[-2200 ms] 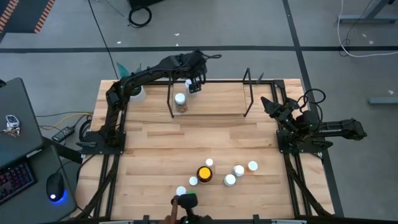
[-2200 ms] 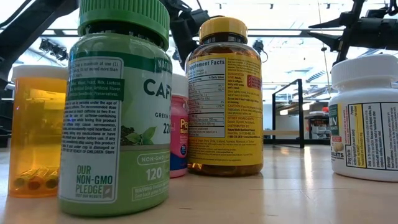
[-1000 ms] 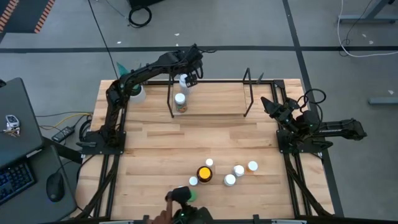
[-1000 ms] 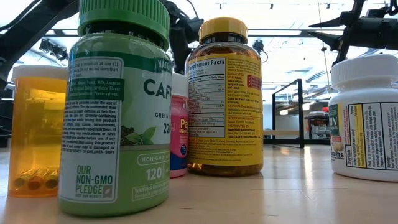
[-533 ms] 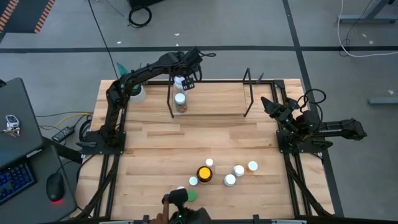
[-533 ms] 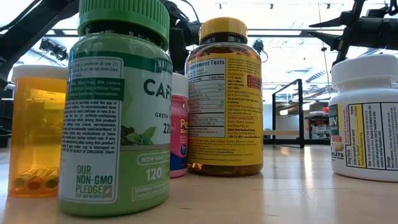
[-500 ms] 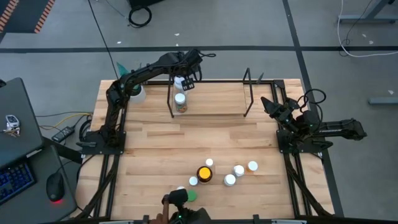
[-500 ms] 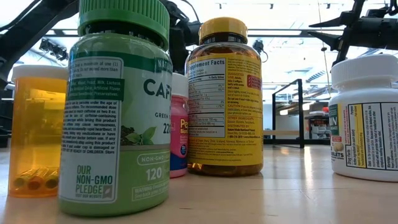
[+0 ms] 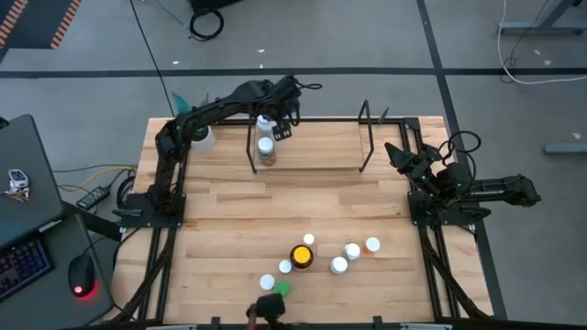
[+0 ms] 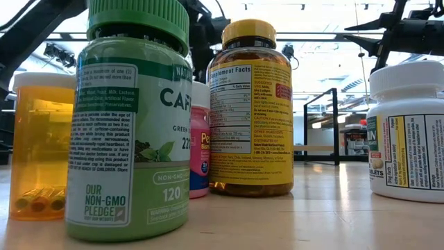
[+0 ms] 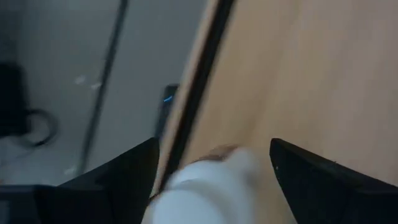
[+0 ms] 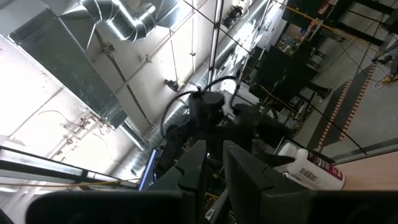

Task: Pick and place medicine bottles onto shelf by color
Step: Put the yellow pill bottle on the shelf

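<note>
The shelf, black rods on a pale base, stands at the table's far edge; one white-capped bottle stands at its left end. My left gripper reaches over that end, partly open at a second white-capped bottle, which looks blurred in the left wrist view. Several bottles stand near the front: a yellow-capped amber one, a green-capped one and white-capped ones. My right gripper waits at the table's right, shut and empty. My left gripper has the white-capped bottle between its two fingers, one on each side of its upper part. The fingers slant down from above over the shelf's far left end. The bottle in front hides whether the bottle's base rests on the shelf.
A white pot with a plant stands at the far left corner, close to my left arm. A person's hand with a dark object is at the near edge. In the low view the green bottle and the amber bottle fill the foreground.
My left gripper has closed a little at the white-capped bottle, over the shelf's far left end. The person's hand at the near edge has drawn back, and the green cap now shows uncovered.
</note>
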